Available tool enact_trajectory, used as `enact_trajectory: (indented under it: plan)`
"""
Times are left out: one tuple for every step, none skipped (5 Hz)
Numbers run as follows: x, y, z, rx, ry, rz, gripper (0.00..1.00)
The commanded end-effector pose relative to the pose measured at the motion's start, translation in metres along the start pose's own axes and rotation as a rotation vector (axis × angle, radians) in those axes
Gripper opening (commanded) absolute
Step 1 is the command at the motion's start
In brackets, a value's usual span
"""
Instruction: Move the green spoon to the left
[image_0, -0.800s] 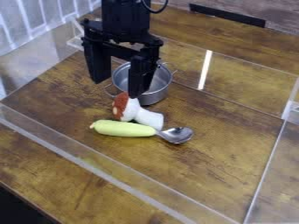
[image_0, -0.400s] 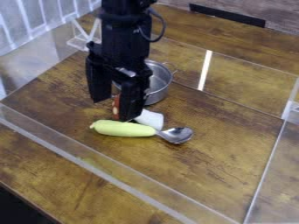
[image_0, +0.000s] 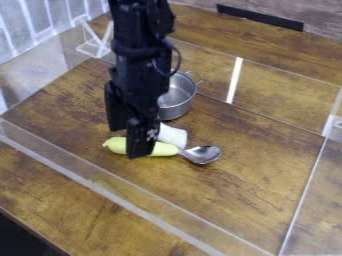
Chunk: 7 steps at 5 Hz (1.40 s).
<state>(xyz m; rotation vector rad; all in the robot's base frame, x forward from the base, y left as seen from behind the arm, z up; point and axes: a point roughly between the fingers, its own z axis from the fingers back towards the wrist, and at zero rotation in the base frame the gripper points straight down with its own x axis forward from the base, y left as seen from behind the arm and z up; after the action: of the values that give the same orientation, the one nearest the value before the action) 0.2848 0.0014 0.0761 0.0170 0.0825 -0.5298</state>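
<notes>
The green spoon (image_0: 163, 150) lies flat on the wooden table (image_0: 80, 120), near the middle of the space fenced by clear plastic walls (image_0: 301, 210). Its handle is thick, rounded and yellow-green, running roughly left to right across the view; its small shiny metal bowl sits at the right end, facing up. The black gripper (image_0: 131, 143) points straight down over the left half of the handle, its fingers spread wide, one finger (image_0: 140, 140) covering part of the handle from this camera. Whether the fingertips touch the spoon or the table cannot be told from here. Just behind the spoon, close to its middle, sits a small white toy (image_0: 171, 135), mostly hidden by the arm. Farther back stands a round silver pot (image_0: 179, 95), apart from the spoon, with the arm rising in front of its left side
</notes>
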Motion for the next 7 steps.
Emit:
enact_trajectory:
  plan:
    - [0.0,0.017,-0.006,0.026,-0.046,0.001,1.0]
    - [0.001,0.026,-0.019,0.042,-0.066,0.0,1.0]
    - [0.004,0.032,-0.03,0.046,-0.079,-0.007,1.0]
    - [0.006,0.037,-0.039,0.051,-0.09,-0.016,1.0]
    - [0.009,0.043,-0.047,0.052,-0.1,-0.025,1.0]
    - [0.009,0.045,-0.042,0.044,-0.104,-0.035,0.0]
    - [0.01,0.048,-0.036,0.043,-0.113,-0.048,0.0]
